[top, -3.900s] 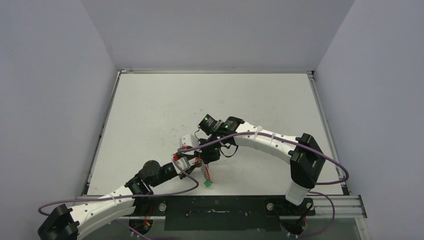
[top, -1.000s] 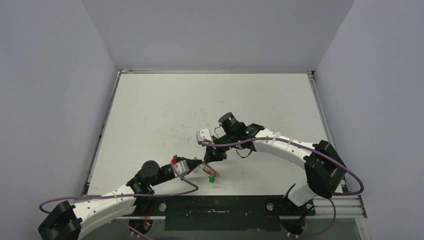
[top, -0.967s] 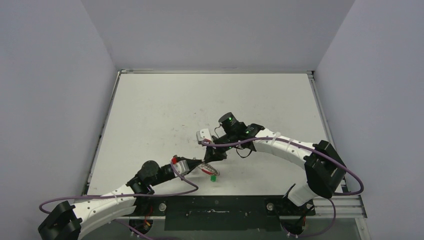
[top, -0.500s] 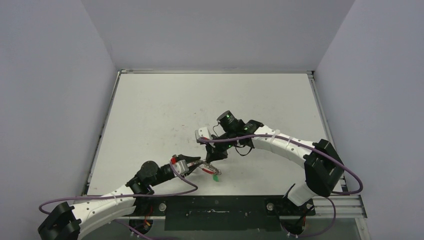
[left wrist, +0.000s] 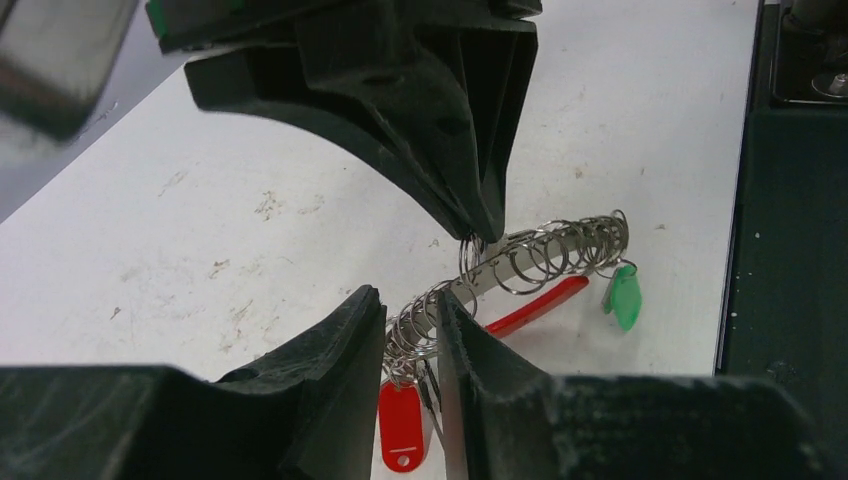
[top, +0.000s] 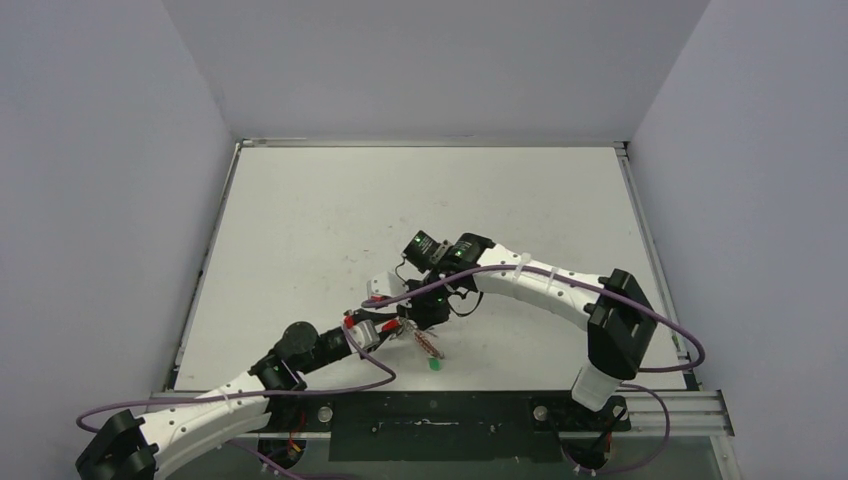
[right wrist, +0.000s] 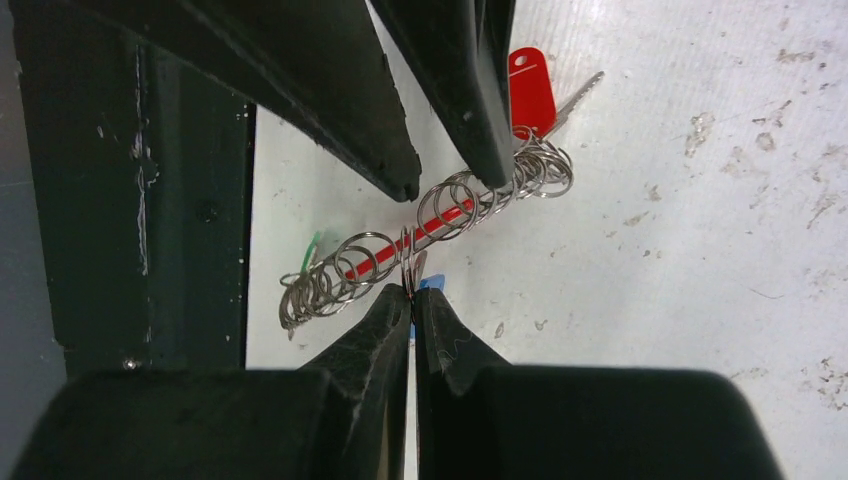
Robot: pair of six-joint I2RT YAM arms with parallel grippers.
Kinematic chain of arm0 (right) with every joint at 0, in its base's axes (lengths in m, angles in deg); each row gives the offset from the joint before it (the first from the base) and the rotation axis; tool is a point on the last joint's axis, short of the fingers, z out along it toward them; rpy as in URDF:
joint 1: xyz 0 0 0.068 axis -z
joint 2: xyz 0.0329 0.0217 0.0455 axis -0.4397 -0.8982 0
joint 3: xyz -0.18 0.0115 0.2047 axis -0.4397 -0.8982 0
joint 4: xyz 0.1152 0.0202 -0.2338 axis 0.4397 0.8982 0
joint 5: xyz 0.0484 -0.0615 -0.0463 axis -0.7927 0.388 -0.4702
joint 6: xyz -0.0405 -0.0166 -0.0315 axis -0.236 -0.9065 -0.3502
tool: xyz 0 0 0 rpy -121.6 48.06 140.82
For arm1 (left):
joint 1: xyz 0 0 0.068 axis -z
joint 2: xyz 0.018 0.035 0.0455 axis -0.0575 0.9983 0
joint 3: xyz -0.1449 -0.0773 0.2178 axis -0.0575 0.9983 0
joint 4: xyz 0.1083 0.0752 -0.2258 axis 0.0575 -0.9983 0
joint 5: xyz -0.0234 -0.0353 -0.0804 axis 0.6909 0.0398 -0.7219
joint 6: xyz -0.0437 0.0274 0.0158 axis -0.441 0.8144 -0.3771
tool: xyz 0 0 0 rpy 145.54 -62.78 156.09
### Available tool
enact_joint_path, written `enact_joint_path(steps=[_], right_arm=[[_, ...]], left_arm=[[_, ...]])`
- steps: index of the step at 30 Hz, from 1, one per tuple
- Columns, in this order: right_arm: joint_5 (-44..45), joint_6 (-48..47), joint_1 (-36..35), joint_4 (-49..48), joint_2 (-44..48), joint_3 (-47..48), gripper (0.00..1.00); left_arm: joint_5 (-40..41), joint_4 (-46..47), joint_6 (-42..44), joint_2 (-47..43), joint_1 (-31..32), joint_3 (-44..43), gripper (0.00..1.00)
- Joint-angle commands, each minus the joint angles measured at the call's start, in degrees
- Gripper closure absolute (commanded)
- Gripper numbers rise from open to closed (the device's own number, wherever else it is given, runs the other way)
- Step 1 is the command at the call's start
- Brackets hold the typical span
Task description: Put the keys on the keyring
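The white tabletop (top: pixel 420 200) is scuffed with faint grey smudges and specks. A thin metal rail (top: pixel 430 143) frames its far edge and a dark strip (top: pixel 480 405) runs along the near edge. Close to that strip, about midway across, the keyring (left wrist: pixel 540 255) stretches out as a row of silvery wire loops over a red straight section (left wrist: pixel 540 303); how much of it touches the tabletop cannot be told. The green key (left wrist: pixel 622 298) sits at the end nearest the strip, a red-headed key (left wrist: pixel 401 425) at the other end, and a blue key (right wrist: pixel 432 284) peeks out by the middle
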Motion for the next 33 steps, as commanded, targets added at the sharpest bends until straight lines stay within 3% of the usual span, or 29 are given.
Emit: enact_joint_path(steps=[1,9,23,26,33], right_arm=[[4.32,1.32,-1.52,4.57,-2.7,5.94,1.0],[2.94,3.11,-2.5,4.45,-5.61,9.84,1.0],[2.82,2.79,-3.18,4.21,-6.03,9.41,1.0],[2.77,2.77,-3.31,4.17,-6.06,9.45,1.0],[2.66,2.76,-3.41,3.95,-6.16,9.36,1.0]], left_arm=[[-1.81,-0.59,1.39,1.29,0.03,-2.99,0.76],[-5.8,0.87,2.47,6.58,0.12,-4.23,0.72],[-4.69,5.3,2.52,10.68,0.35,-4.82,0.72],[-4.59,5.6,2.91,10.86,0.3,-5.05,0.74],[-5.84,6.29,3.45,11.68,0.3,-5.36,0.9]])
